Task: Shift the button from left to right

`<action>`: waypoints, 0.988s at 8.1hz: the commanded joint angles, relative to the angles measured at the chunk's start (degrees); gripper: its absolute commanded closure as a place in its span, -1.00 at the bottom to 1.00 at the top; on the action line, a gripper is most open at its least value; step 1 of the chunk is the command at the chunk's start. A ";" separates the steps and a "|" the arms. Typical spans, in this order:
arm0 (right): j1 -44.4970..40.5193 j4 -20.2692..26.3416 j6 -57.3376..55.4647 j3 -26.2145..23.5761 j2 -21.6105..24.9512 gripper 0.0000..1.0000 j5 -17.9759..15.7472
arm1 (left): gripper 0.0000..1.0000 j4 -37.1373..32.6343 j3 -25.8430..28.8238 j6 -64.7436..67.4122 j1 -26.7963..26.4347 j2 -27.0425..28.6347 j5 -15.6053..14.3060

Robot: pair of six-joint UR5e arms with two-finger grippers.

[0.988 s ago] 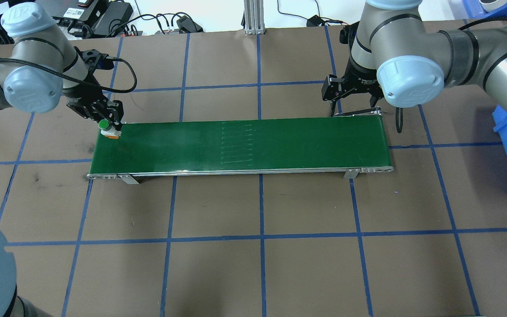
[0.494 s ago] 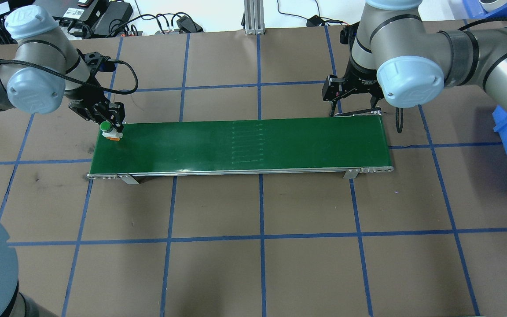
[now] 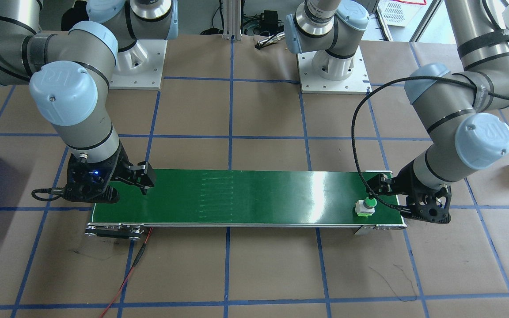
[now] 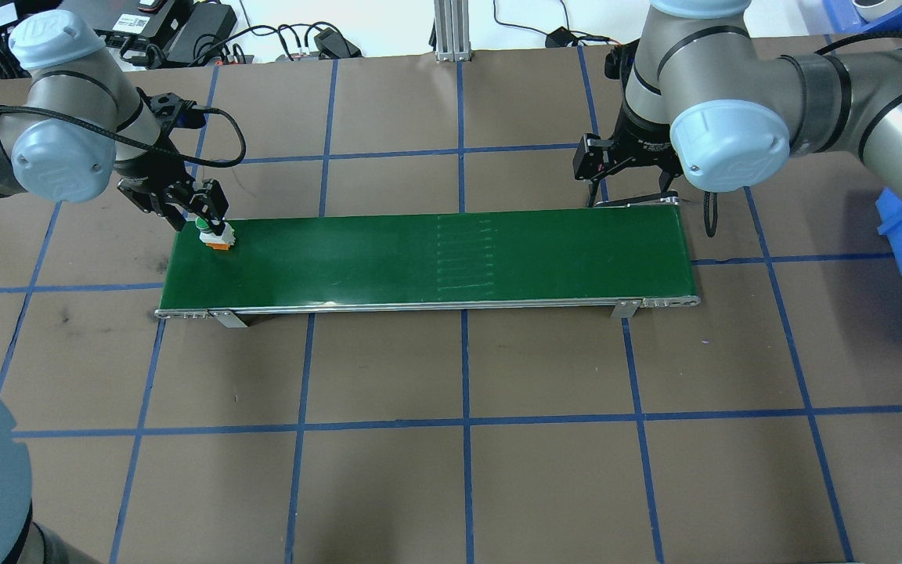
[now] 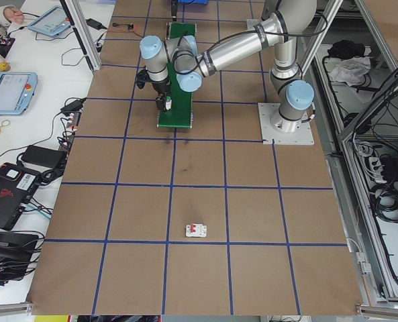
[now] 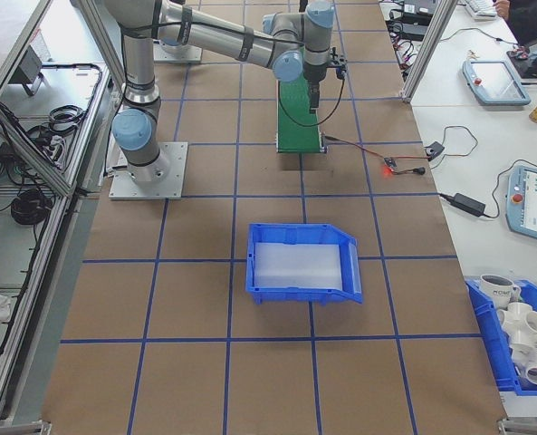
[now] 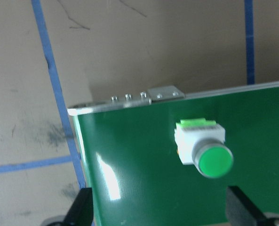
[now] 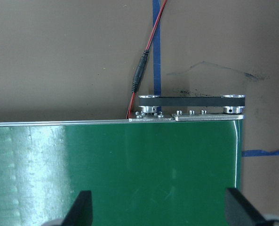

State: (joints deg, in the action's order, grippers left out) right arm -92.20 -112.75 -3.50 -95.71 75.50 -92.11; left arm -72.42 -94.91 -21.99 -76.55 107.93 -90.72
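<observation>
Two black fingertips of my left gripper (image 7: 158,214) show at the bottom corners of the left wrist view, spread wide with nothing between them. Just ahead of them sits the small push button with a round green cap, white collar and light-green block base (image 7: 203,148). I see it standing upright on the belt, cap on top, the light-green base at the bottom. From overhead the button (image 4: 216,236) shows an orange patch low on its side and rests free on the long dark-green conveyor belt (image 4: 427,254), near the belt's left end and close to its far edge, with the left gripper (image 4: 212,210) hovering just beyond it. In the front-facing view the button (image 3: 365,207) lies just beside the open fingers, apart from them.

My right gripper (image 8: 158,209) is likewise spread wide and empty, its fingertips framing the belt's right end, where a black toothed drive belt on silver pulleys (image 8: 192,103) and a red-and-black cable (image 8: 141,70) are visible. Overhead, the right gripper (image 4: 627,176) hangs at the far edge of the belt's right end.

Off to the right stands a blue plastic bin (image 6: 302,263) on the brown table with blue tape grid lines (image 4: 467,423).
</observation>
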 commanded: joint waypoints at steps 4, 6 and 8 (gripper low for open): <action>1.57 -2.56 -0.19 0.09 -0.88 -1.00 5.32 | -1.00 -14.41 0.51 8.37 -3.52 -17.55 0.46; 3.07 -3.09 0.42 -0.09 -1.93 -1.00 10.36 | -1.00 -14.50 0.51 9.15 -3.96 -18.89 -0.07; 5.17 -4.75 2.17 -2.97 -2.11 -1.00 16.14 | -1.00 -19.76 0.60 9.16 -4.22 -19.50 0.10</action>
State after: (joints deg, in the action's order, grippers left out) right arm -89.00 -115.95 -2.75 -96.29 73.59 -80.91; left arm -88.54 -94.39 -12.98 -80.47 89.23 -90.66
